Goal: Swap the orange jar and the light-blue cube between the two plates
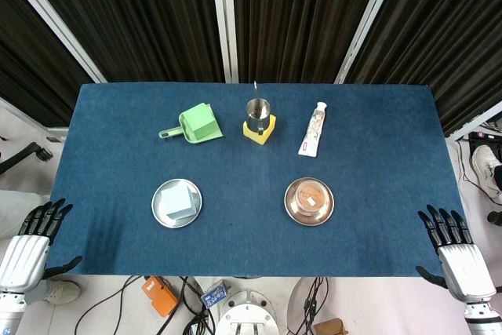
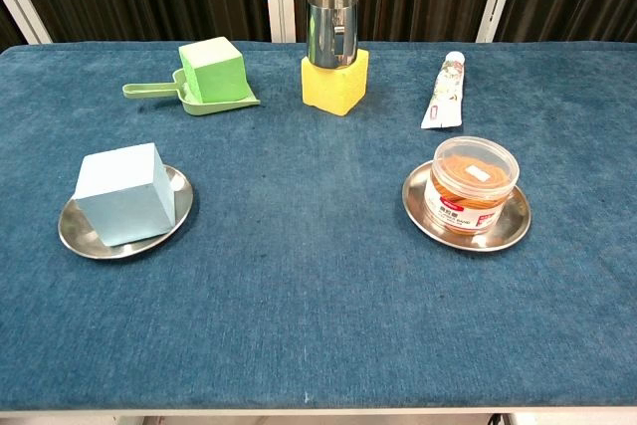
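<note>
left hand [image 1: 35,237]: black fingers spread, holding nothing, off the table's near-left corner
right hand [image 1: 453,242]: same deal, fingers apart, near-right corner
light-blue cube [image 2: 121,193]: sits on the left steel plate [image 2: 75,234]; probably light foam, wide flat sides, grab across those
orange jar with clear lid [image 2: 472,185]: upright on the right steel plate [image 2: 503,236]; smooth plastic, likely slippery, wrap around the body below the lid

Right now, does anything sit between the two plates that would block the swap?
Nothing visible does. The cloth between the light-blue cube and the orange jar is bare; the steel cup on its yellow block stands further back.
</note>
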`<act>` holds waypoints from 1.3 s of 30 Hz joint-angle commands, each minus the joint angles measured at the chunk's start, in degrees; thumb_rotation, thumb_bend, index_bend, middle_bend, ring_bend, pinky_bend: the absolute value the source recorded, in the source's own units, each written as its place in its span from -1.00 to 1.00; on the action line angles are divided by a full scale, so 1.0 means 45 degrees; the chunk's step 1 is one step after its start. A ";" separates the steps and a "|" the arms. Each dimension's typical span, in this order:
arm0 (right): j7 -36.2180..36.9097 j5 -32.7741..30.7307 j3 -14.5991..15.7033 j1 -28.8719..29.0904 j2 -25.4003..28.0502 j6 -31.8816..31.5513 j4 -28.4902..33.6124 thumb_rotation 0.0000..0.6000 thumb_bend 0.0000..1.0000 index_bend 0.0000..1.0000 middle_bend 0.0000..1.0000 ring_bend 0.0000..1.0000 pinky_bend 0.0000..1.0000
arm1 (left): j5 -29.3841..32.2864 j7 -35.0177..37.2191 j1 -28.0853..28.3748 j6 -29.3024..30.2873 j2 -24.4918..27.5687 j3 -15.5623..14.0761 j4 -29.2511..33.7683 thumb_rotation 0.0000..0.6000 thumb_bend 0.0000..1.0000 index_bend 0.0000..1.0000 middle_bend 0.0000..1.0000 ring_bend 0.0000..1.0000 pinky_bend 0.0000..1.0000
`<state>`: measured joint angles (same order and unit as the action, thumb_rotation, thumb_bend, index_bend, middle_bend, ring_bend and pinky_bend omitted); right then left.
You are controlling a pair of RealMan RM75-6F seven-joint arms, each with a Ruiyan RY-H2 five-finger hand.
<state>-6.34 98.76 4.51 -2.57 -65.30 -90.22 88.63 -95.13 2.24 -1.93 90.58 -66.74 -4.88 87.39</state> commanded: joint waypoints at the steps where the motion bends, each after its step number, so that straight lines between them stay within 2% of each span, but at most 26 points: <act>1: -0.0034 -0.0011 0.0004 0.0013 -0.0006 0.0040 0.0014 1.00 -0.74 -1.00 -1.00 -1.00 -1.00 | -0.0005 0.0025 -0.0018 0.0032 0.0000 0.0000 -0.0004 1.00 -0.84 -0.84 -0.96 -1.00 -0.85; 6: -0.0117 0.0007 -0.0063 0.0188 -0.0115 0.0256 0.0022 1.00 -0.74 -1.00 -1.00 -1.00 -1.00 | -0.0067 0.0066 -0.0052 0.0100 0.0014 -0.0029 -0.0008 1.00 -0.84 -0.84 -0.96 -1.00 -0.85; 9: 0.0050 0.0051 -0.0257 0.0790 -0.0189 0.0969 0.0238 1.00 -0.74 -1.00 -1.00 -1.00 -1.00 | -0.0129 0.0149 -0.0065 0.0186 0.0042 -0.0028 -0.0017 1.00 -0.84 -0.84 -0.96 -1.00 -0.85; 14: -0.0538 -0.0452 -0.1340 0.2744 -0.0434 0.3282 0.1233 1.00 -0.74 -1.00 -1.00 -1.00 -1.00 | -0.0105 0.0302 -0.0031 0.0165 0.0118 0.0002 -0.0032 1.00 -0.84 -0.84 -0.96 -1.00 -0.85; 18: -0.1582 -0.1903 -0.2494 0.4730 -0.1191 0.6023 0.1901 1.00 -0.74 -1.00 -1.00 -1.00 -1.00 | -0.0051 0.0440 0.0034 0.0073 0.0171 0.0037 -0.0059 1.00 -0.84 -0.84 -0.96 -1.00 -0.85; 21: -0.2359 -0.3165 -0.3115 0.5889 -0.2018 0.7559 0.1813 1.00 -0.74 -1.00 -1.00 -1.00 -1.00 | 0.0034 0.0504 0.0067 -0.0002 0.0220 0.0070 -0.0029 1.00 -0.83 -0.84 -0.96 -1.00 -0.85; 24: -0.3286 -0.4386 -0.3398 0.6765 -0.2732 0.8696 0.1538 1.00 -0.70 -1.00 -1.00 -1.00 -1.00 | 0.0142 0.0647 0.0079 -0.0025 0.0265 0.0120 -0.0037 1.00 -0.84 -0.84 -0.96 -1.00 -0.85; 28: -0.4393 -0.5616 -0.3443 0.7487 -0.3404 0.9379 0.1115 1.00 -0.55 -1.00 -1.00 -1.00 -1.00 | 0.0185 0.0782 0.0089 -0.0028 0.0298 0.0147 -0.0033 1.00 -0.83 -0.84 -0.96 -1.00 -0.85; 30: -0.4734 -0.6051 -0.3384 0.7705 -0.3541 0.9502 0.1025 1.00 -0.47 -0.97 -0.97 -0.99 -0.89 | 0.0186 0.0808 0.0080 -0.0008 0.0301 0.0150 -0.0036 1.00 -0.84 -0.84 -0.96 -1.00 -0.85; 32: -0.4784 -0.6271 -0.3351 0.7821 -0.3616 0.9495 0.0992 1.00 -0.38 -0.71 -0.77 -0.79 -0.59 | 0.0211 0.0829 0.0079 -0.0015 0.0313 0.0158 -0.0036 1.00 -0.84 -0.84 -0.96 -1.00 -0.85; 33: -0.4762 -0.6426 -0.3301 0.7885 -0.3627 0.9545 0.0967 1.00 -0.32 -0.40 -0.54 -0.53 -0.31 | 0.0241 0.0835 0.0081 -0.0032 0.0320 0.0166 -0.0029 1.00 -0.83 -0.84 -0.96 -1.00 -0.85; 35: -0.4703 -0.6633 -0.3217 0.8011 -0.3587 0.9707 0.0944 1.00 -0.24 0.00 -0.22 -0.13 0.06 | 0.0267 0.0864 0.0094 -0.0063 0.0339 0.0175 -0.0012 1.00 -0.83 -0.84 -0.96 -1.00 -0.85; 39: -0.4485 -0.6871 -0.3127 0.8274 -0.3519 0.9837 0.0911 1.00 -0.16 0.31 0.05 0.16 0.30 | 0.0284 0.0975 0.0105 -0.0079 0.0371 0.0181 0.0007 1.00 -0.84 -0.84 -0.96 -1.00 -0.85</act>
<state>-26.81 68.02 -9.69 34.42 -81.20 -45.91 92.80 -93.86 6.56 -1.46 90.22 -65.09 -4.07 87.41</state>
